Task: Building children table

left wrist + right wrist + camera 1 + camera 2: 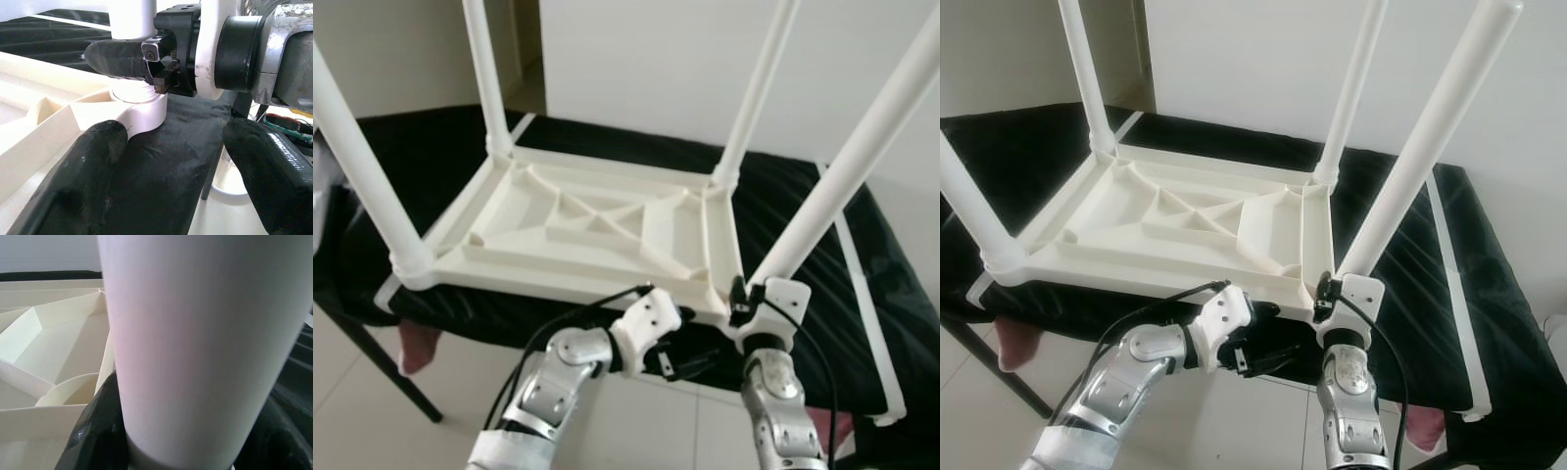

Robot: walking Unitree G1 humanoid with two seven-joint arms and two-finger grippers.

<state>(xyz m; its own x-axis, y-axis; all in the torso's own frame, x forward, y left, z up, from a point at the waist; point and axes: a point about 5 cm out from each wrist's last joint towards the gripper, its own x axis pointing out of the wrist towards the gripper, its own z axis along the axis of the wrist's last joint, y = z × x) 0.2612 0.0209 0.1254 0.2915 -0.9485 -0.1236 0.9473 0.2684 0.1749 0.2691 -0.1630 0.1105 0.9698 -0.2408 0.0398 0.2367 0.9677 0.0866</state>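
No writing is legible. The right pincer [1334, 290] clamps a smooth white plastic leg [1427, 146] of the ribbed, upturned table [1175, 230]; the left pincer [1258, 348] gapes open beside it.

Plain home room: white walls [636, 69], pale tiled floor [352, 411].

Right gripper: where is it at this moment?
In the eye views the right gripper is at the upturned table top's near right corner, closed around the base of the leg there.

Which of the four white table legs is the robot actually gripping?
The near-right white plastic leg, closest to the robot on its right. The right gripper is clamped around its base; the other three stand untouched.
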